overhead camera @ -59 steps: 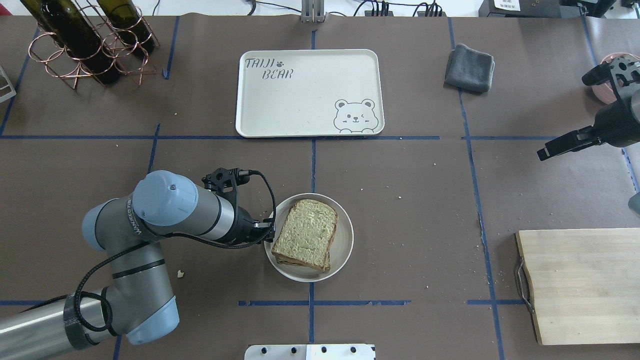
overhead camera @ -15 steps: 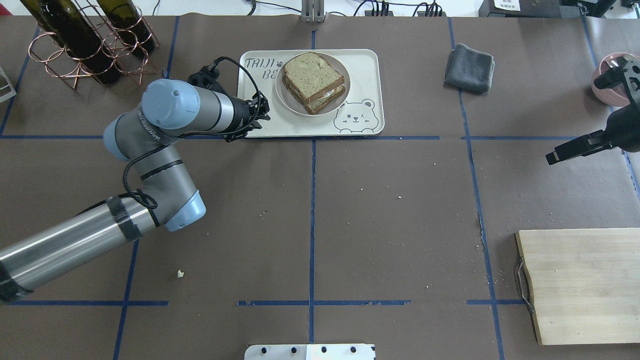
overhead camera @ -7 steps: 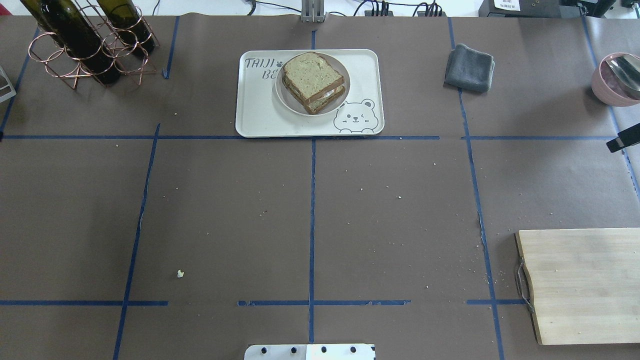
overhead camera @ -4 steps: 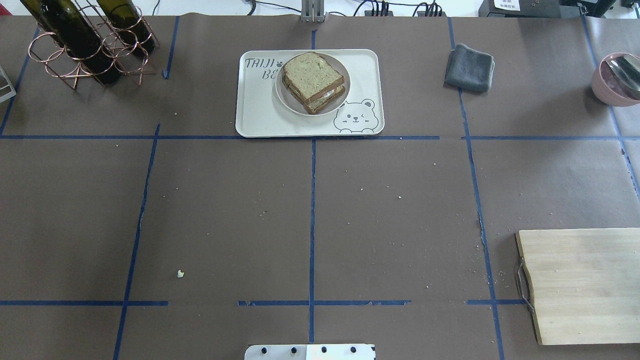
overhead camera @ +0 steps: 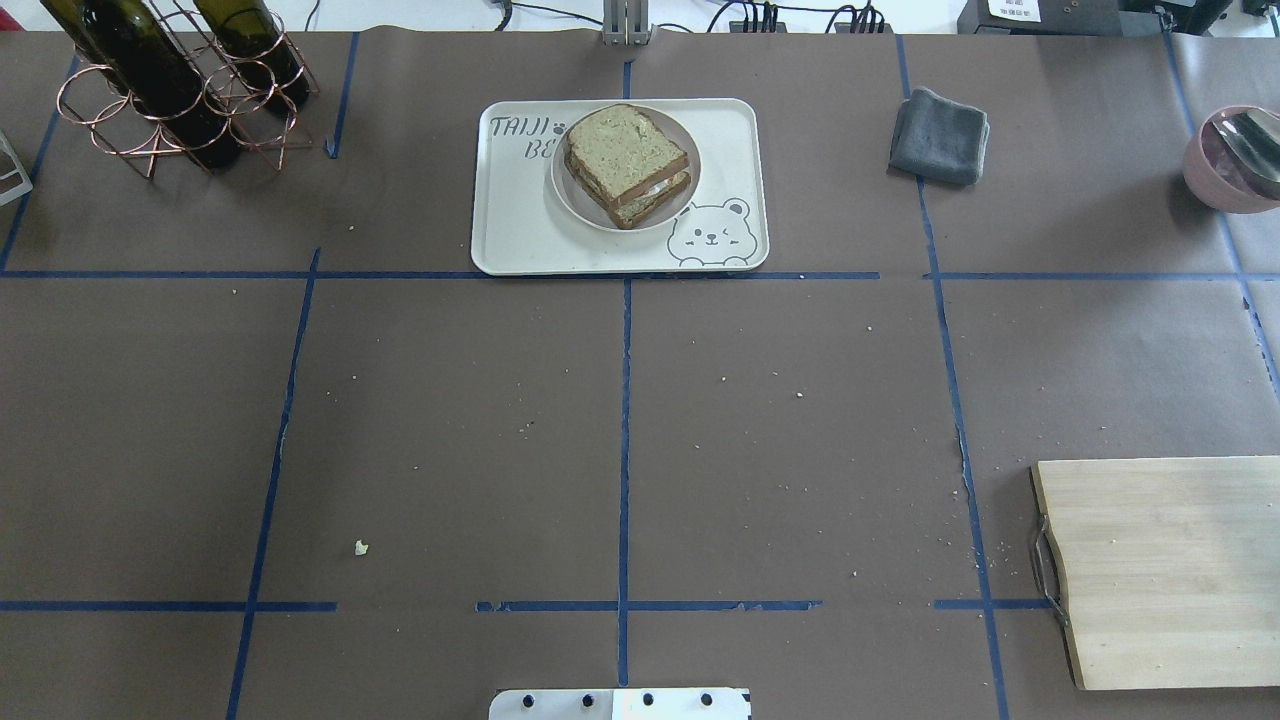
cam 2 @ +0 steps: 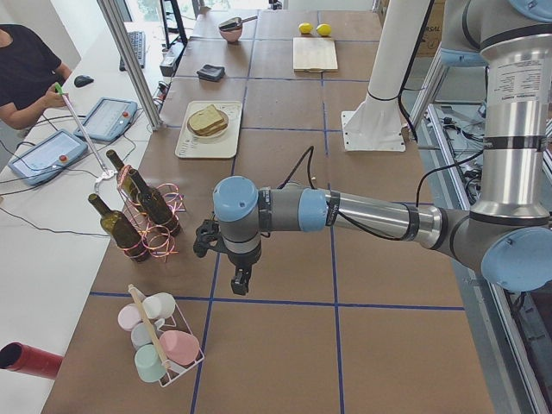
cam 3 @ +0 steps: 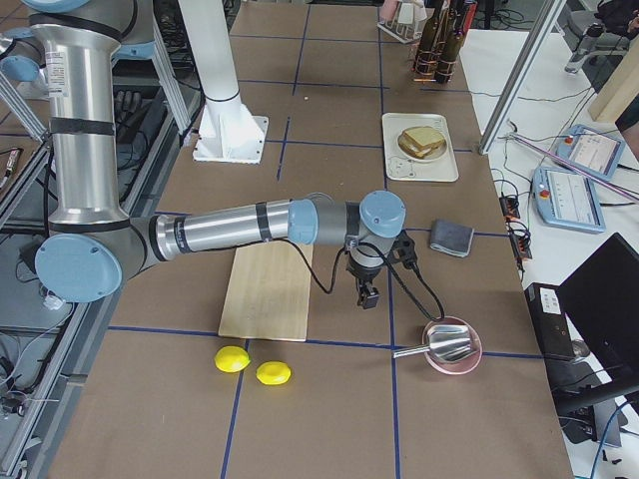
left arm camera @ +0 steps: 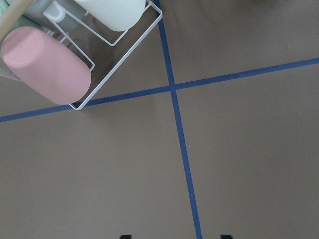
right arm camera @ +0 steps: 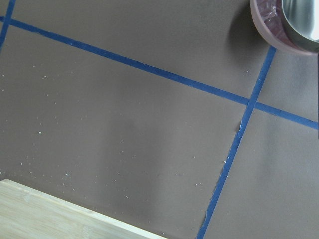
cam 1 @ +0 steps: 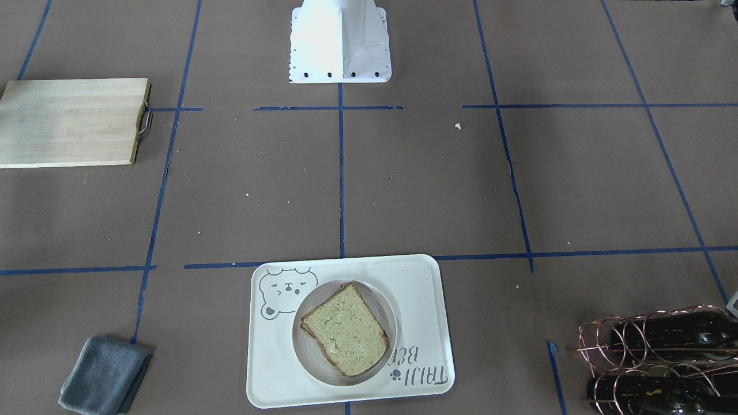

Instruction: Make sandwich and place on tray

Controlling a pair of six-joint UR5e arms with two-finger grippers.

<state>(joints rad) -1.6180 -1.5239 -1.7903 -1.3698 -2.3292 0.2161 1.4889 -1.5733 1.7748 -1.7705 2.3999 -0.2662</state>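
Note:
The sandwich (overhead camera: 627, 165), two brown-crusted bread slices with white egg showing between them, lies on a small round white plate (overhead camera: 575, 205). The plate stands on the cream bear tray (overhead camera: 520, 230) at the far middle of the table. It also shows in the front view (cam 1: 345, 329). Neither gripper touches it. My left gripper (cam 2: 241, 282) hangs over bare table far to the left, near a cup rack. Its fingertips (left arm camera: 125, 236) stand wide apart, open and empty. My right gripper (cam 3: 367, 295) hangs beside the cutting board. I cannot tell whether it is open or shut.
A wine bottle rack (overhead camera: 170, 85) stands at the far left. A grey cloth (overhead camera: 940, 135) lies at the far right, with a pink bowl holding a metal scoop (overhead camera: 1225, 160) beyond it. A wooden cutting board (overhead camera: 1165, 570) lies at the near right. A cup rack (cam 2: 159, 341) stands at the table's left end.
My left gripper carried the plate with the sandwich from the table's middle onto the tray and let go. Both arms then drew back out of the overhead view.

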